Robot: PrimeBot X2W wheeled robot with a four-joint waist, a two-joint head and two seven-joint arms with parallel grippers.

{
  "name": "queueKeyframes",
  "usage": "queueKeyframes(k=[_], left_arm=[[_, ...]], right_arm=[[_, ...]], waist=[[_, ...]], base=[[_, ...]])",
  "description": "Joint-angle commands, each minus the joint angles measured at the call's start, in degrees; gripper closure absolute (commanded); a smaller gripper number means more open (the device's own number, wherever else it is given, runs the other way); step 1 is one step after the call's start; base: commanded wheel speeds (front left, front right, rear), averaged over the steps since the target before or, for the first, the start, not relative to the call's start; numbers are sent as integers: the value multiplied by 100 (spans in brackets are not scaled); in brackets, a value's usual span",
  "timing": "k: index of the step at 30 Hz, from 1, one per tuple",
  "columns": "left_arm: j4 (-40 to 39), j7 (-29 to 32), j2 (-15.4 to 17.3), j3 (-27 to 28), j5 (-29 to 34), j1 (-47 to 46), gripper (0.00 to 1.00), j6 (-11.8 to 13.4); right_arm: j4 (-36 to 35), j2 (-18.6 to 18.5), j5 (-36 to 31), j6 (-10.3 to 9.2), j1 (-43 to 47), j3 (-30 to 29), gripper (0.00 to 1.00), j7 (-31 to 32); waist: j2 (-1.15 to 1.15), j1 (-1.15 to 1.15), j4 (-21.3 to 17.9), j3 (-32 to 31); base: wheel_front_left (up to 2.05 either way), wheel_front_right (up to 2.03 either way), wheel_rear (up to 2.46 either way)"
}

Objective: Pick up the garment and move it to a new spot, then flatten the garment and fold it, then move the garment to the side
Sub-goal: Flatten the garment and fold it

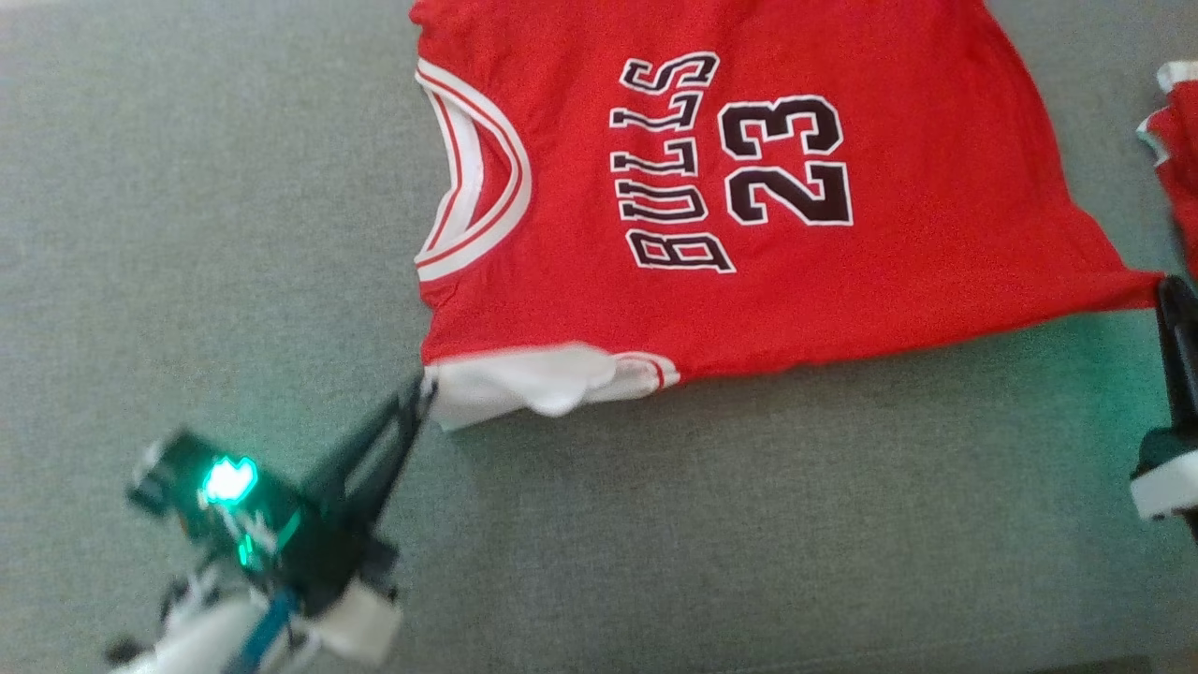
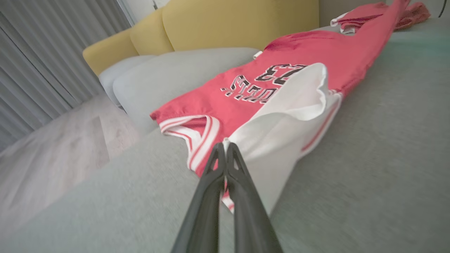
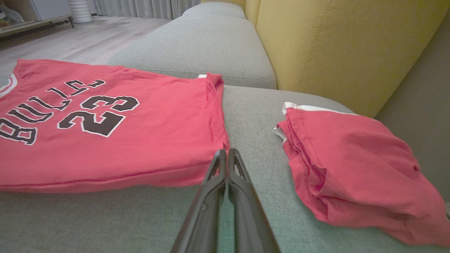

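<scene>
The garment (image 1: 655,178) is a red jersey with "BULLS 23" in black and a white-trimmed collar, spread flat on the grey sofa seat (image 1: 702,524). My left gripper (image 1: 426,382) is shut on the corner of its white sleeve (image 2: 281,130), and in the left wrist view the closed gripper (image 2: 225,144) pinches that white cloth. My right gripper (image 1: 1170,285) is shut on the garment's hem corner, which is drawn out to a point. The right wrist view shows this gripper (image 3: 226,151) meeting the corner of the garment (image 3: 105,140). The cloth looks stretched between both grippers.
A second red garment (image 3: 351,165) lies folded on the seat just right of my right gripper, seen at the head view's right edge as a red bundle (image 1: 1175,140). The yellow sofa back (image 3: 334,45) rises behind. The wooden floor (image 2: 52,151) lies beyond the seat's far end.
</scene>
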Motion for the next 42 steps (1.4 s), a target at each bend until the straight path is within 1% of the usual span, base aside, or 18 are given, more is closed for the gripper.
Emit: queueKeyframes(k=[1, 6, 10, 13, 18, 20, 21, 22, 23, 24, 26, 28, 31, 33, 36, 37, 42], left_arm=[[-81, -11, 152, 303, 51, -390, 100, -17], [420, -26, -8, 434, 318, -1446, 100, -389], [850, -25, -169, 434, 609, -2314, 100, -710], [1174, -23, -305, 429, 812, -2895, 100, -874], [1683, -24, -529, 418, 1042, -3544, 100, -965], [1872, -26, -610, 412, 1090, -3661, 100, -931], [1957, -27, -658, 422, 1080, -3681, 100, -899], [2031, -31, -707, 435, 1045, -3673, 74, -871], [2092, -39, -747, 444, 1014, -3647, 27, -837], [2138, -48, -795, 470, 958, -3599, 0, -786], [2203, -68, -896, 553, 791, -3422, 0, -641], [2197, -95, -1006, 687, 552, -3146, 0, -439], [2040, -149, -1225, 955, 30, -2543, 0, -132], [1890, -192, -1377, 1106, -318, -2093, 0, 1], [1769, -232, -1575, 1233, -726, -1475, 0, 98], [1769, -232, -1575, 1233, -726, -1475, 0, 98], [1965, -252, -1800, 1314, -1101, -881, 0, 172]], right_arm=[[-157, -174, 1, -4, -156, -15, 100, 4], [-46, -235, 73, -4, -729, 66, 100, 135], [133, -339, 113, -4, -1270, 191, 100, 144], [334, -422, 135, -4, -1678, 313, 100, 136], [721, -438, 149, -4, -2280, 554, 100, 66], [882, -406, 154, -4, -2480, 652, 100, 12], [957, -383, 156, -4, -2565, 698, 87, -22], [1023, -348, 169, -4, -2644, 735, 33, -61], [1091, -307, 178, -4, -2715, 738, 0, -103], [1145, -272, 167, -4, -2769, 741, 0, -141], [1214, -206, 161, -4, -2804, 783, 0, -198], [1249, -154, 163, -4, -2776, 783, 0, -231], [1181, -62, 152, -4, -2646, 657, 0, -245], [1083, 21, 134, -4, -2490, 546, 0, -247], [995, 114, 100, -4, -2249, 443, 0, -248], [995, 114, 100, -4, -2249, 443, 0, -248], [967, 215, 76, -4, -2013, 406, 0, -249]], waist=[[0, 0, 6, 107], [0, 0, -31, 402], [0, 0, -30, 654], [0, 0, -18, 832], [0, 0, -11, 1052], [0, 0, -9, 1084], [0, 0, -10, 1094], [0, 0, -11, 1098], [0, 0, -12, 1095], [0, 0, -7, 1086], [0, 0, 9, 1033], [0, 0, 21, 952], [0, 0, 38, 814], [0, 0, 43, 723], [0, 0, 35, 609], [0, 0, 35, 609], [0, 0, -12, 501]], base=[[0, 0, 0], [0, 0, 0], [0, 0, 0], [0, 0, 0], [0, 0, 0], [0, 0, 0], [0, 0, 0], [0, 0, 0], [0, 0, 0], [0, 0, 0], [0, 0, 0], [0, 0, 0], [0, 0, 0], [0, 0, 0], [0, 0, 0], [0, 0, 0], [0, 0, 0]])
